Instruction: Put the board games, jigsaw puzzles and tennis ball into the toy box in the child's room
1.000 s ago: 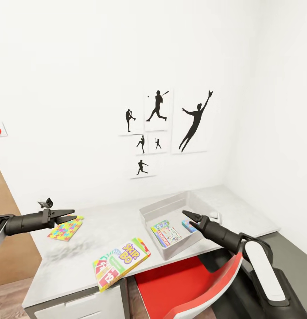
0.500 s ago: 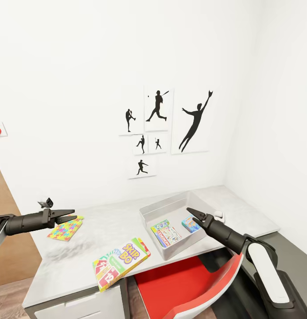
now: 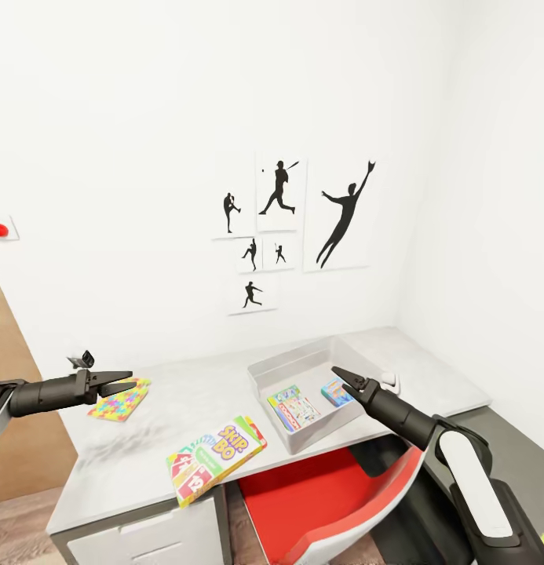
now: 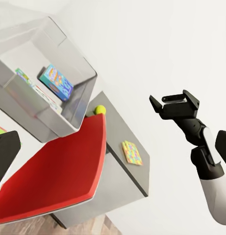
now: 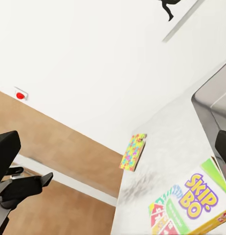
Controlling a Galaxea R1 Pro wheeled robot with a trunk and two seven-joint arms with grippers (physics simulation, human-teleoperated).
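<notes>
Light grey plastic formed the toy box (image 3: pixel 265 373), a low open bin with sloping walls, set on the glossy speckled table (image 3: pixel 185 396) with its long axis angled toward the wall corner. Two flat cartoon-covered board games (image 3: pixel 293 408) were seen lying inside. A third box (image 3: pixel 217 457), lettered "SKIP-BO", lay at the table's front edge, and a jigsaw puzzle (image 3: pixel 120 398), a thin multicoloured square, lay beneath the left gripper (image 3: pixel 125 380), whose fingers looked wide open and empty. The right gripper (image 3: pixel 338 378) was held wide open over the bin. A tennis ball (image 4: pixel 100 109) rested beside the bin.
</notes>
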